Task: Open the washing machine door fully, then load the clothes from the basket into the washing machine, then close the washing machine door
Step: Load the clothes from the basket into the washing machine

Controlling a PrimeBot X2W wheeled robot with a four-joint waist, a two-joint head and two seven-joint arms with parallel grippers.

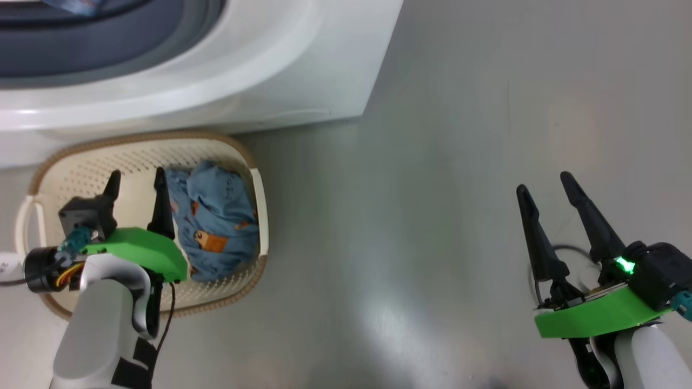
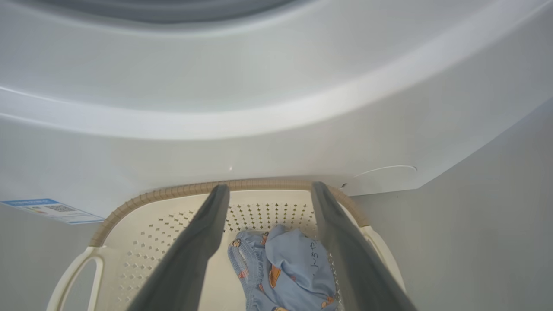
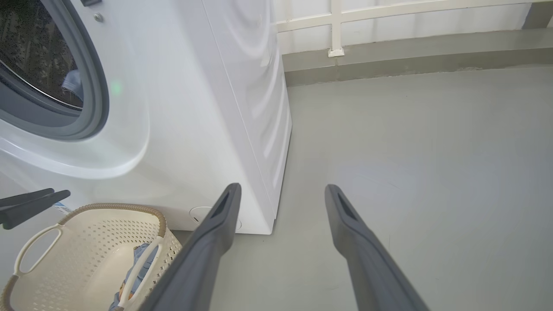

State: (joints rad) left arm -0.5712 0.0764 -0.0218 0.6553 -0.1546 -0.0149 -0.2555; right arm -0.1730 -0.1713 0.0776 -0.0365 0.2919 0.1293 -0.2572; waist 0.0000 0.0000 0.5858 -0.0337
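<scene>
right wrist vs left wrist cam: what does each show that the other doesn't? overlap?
Right wrist adds the drum past the grey gasket, the machine's side panel, the far wall and the open right claw. Left wrist adds the blue label sticker in plain sight and prints on the blue garment up close. Both: the basket, that garment, the round service flap, the open left claw.

Cream perforated basket (image 1: pixel 70 167), blue orange-patched garment (image 1: pixel 216 221), white washing machine (image 1: pixel 259 70)
</scene>
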